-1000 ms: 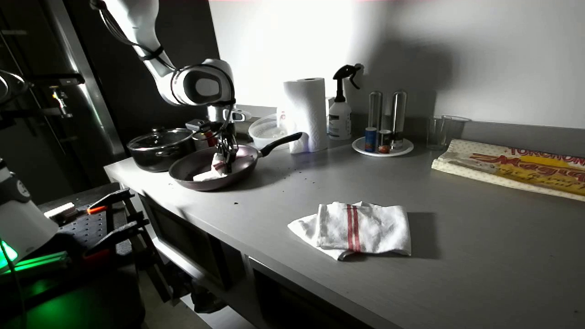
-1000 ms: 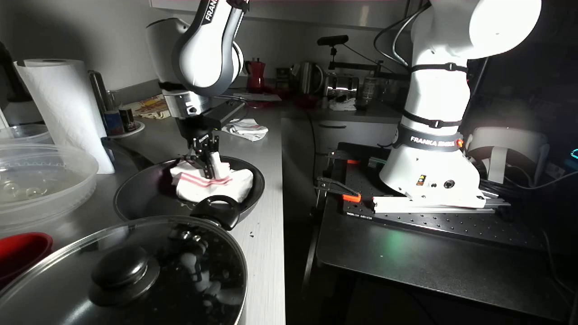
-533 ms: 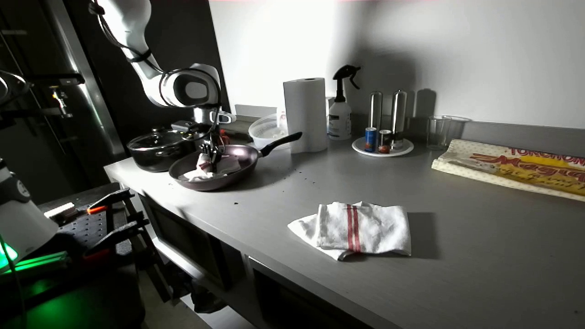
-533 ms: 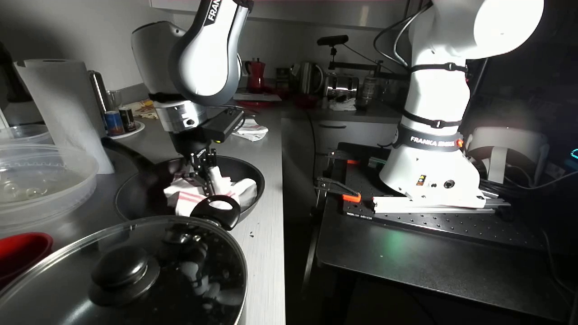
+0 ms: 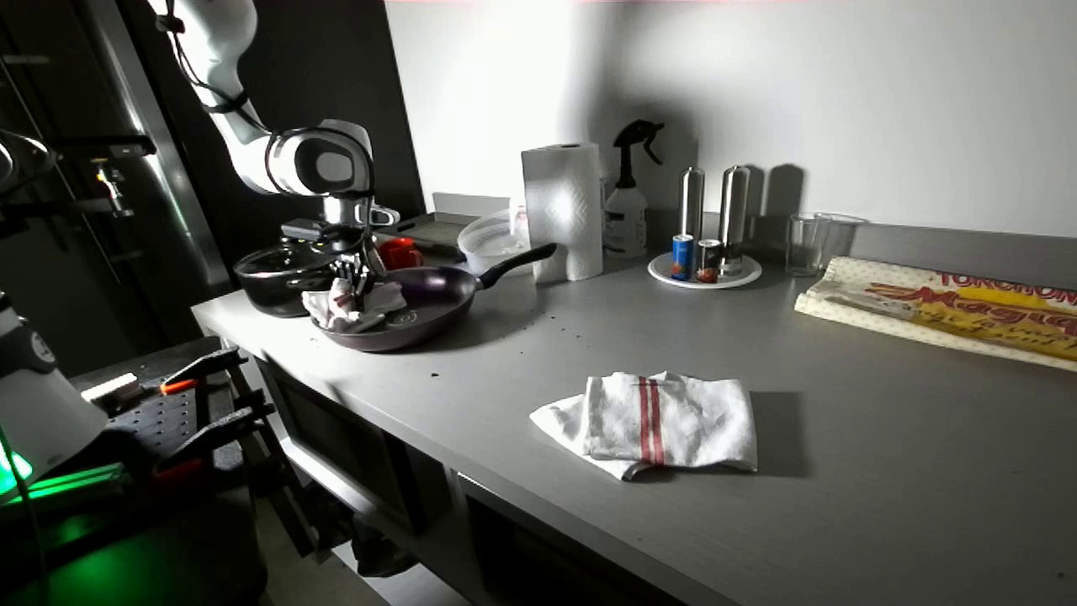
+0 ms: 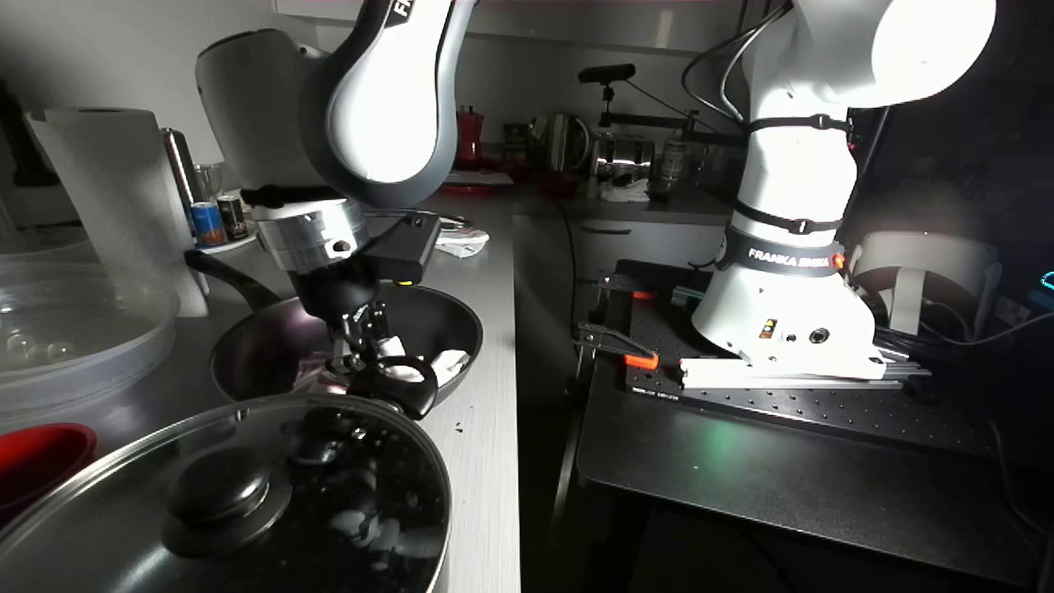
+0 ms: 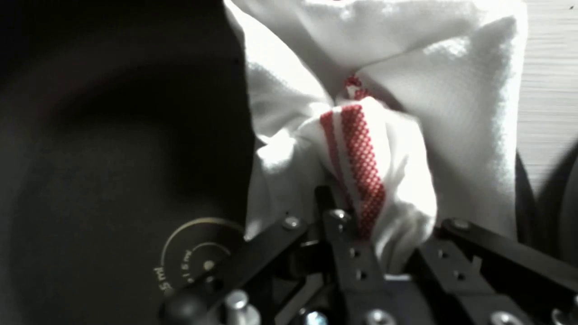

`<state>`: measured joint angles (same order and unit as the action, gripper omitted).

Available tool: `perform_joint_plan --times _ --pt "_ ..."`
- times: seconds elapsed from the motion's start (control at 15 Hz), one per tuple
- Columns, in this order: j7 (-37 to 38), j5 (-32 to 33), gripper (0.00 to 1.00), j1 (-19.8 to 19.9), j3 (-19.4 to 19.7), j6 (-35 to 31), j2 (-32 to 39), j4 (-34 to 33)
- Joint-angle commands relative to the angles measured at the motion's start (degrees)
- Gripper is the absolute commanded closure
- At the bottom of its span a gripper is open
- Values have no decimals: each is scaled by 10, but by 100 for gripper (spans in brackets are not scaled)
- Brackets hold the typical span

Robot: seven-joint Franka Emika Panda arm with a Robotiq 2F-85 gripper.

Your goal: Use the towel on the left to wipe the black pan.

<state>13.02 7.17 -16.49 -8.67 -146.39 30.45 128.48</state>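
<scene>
Your one gripper (image 5: pixel 358 295) is pinching one towel (image 7: pixel 384 122) partly over one black pan (image 5: pixel 433 303), whose long axis, along its handle (image 5: pixel 516 263), is pointing away from the towel.

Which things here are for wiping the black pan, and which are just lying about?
For the job:
bunched towel, held in the jaws
black pan

Just lying about:
folded towel
lidded pot
paper towel roll
spray bottle
plastic tub
red cup
white plate
</scene>
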Motion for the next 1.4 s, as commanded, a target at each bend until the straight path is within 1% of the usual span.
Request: perform_joint_plan --times 0.0,0.33,0.53,0.67,0.8,1.0,1.07,1.2,1.33 --pt "-42 -42 97 12 -32 32 -23 2" --pt "-101 -116 97 46 -69 37 -67 5" --pt "-129 -153 97 63 -80 28 -98 7" --pt "-142 -170 97 69 -81 14 -121 9" --pt "-148 -183 97 75 -76 0 -145 8" --pt "-136 -188 97 84 -59 -29 -172 -2" --pt "-129 -188 97 89 -50 -30 -180 -8" --pt "-112 -188 97 100 -29 -54 -195 -15" --pt "-84 -164 97 106 1 -72 -203 -22"
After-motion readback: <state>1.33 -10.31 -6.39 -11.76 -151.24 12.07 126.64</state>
